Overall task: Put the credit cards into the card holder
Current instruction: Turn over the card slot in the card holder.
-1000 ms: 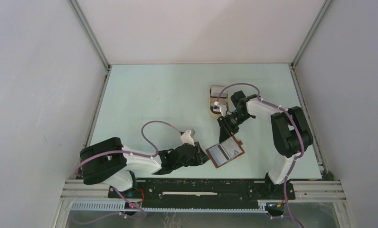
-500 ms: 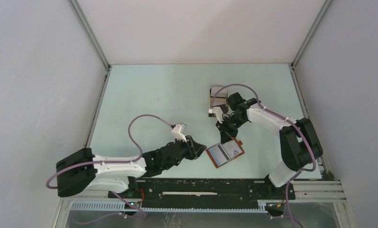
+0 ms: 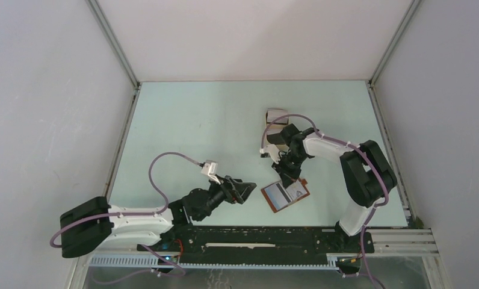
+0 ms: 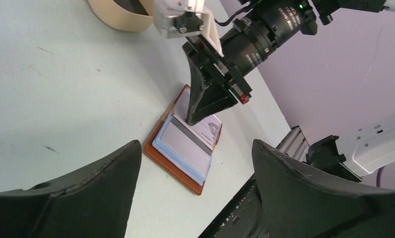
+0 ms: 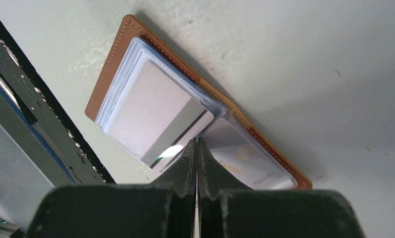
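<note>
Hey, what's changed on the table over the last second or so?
The left hand opened and pulled back to the left, away from the card holder. The right hand shut and dipped, its tips now at the open holder's fold. The card holder and the tan tray stayed put.

No legible text (card [image 5: 245,166] print blurred)

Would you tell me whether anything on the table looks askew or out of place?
Only mildly: the open card holder lies skewed to the table's near edge, and the shut right gripper rests on its fold. No damage shows.
</note>
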Controlling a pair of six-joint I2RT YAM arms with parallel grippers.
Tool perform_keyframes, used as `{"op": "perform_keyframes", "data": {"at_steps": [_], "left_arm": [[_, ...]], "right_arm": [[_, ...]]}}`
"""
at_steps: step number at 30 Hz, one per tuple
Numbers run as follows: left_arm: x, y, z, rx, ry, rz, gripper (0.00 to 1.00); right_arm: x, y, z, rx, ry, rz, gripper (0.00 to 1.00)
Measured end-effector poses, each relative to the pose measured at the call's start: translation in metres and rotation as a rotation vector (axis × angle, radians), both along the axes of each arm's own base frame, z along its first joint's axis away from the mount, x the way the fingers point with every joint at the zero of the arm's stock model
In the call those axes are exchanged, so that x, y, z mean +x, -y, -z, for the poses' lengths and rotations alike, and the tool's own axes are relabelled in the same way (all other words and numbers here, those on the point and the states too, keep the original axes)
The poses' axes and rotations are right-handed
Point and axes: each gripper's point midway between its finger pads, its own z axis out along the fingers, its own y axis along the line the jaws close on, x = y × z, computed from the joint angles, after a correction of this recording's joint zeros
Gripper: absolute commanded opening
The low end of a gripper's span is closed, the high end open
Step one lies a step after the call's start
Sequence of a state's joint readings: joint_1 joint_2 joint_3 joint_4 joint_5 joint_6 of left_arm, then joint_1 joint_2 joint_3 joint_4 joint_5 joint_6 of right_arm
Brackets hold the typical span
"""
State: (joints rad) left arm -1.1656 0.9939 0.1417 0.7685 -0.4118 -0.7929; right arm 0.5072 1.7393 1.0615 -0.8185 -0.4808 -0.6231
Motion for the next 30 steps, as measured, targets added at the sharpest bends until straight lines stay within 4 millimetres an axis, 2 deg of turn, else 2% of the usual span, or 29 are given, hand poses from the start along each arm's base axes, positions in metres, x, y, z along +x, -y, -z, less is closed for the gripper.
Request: {"op": "perform_keyframes", "data": {"at_steps": [3,7,10,12,17,21,23,28,30], "left_arm": [[-0.003,0.007,0.003,-0.011,-0.013,0.031,0.79],[-0.008,0.017,0.012,-0.022,-0.047,0.073,0.63],[-0.011,0.025,0.021,-0.034,-0.081,0.099,0.56],[-0.014,0.031,0.028,-0.047,-0.110,0.118,0.54],[-0.022,0.043,0.061,-0.051,-0.214,0.156,0.48],[-0.029,0.051,0.082,-0.076,-0.301,0.183,0.47],[-0.029,0.056,0.083,-0.095,-0.321,0.191,0.47],[-0.026,0.070,0.062,-0.193,-0.324,0.210,0.48],[-0.026,0.072,0.061,-0.213,-0.337,0.208,0.48]], "right_arm": [[-0.004,-0.002,0.005,-0.011,-0.014,-0.013,0.00],[-0.008,-0.005,0.006,-0.014,-0.022,-0.030,0.00],[-0.010,-0.006,0.008,-0.017,-0.030,-0.037,0.00],[-0.011,-0.007,0.008,-0.016,-0.035,-0.039,0.00],[-0.013,-0.008,0.008,-0.011,-0.045,-0.040,0.00],[-0.014,-0.008,0.009,-0.008,-0.052,-0.040,0.00],[-0.014,-0.008,0.009,-0.010,-0.058,-0.039,0.00],[-0.014,-0.009,0.009,-0.010,-0.069,-0.039,0.00],[-0.015,-0.009,0.009,-0.010,-0.070,-0.039,0.00]]}}
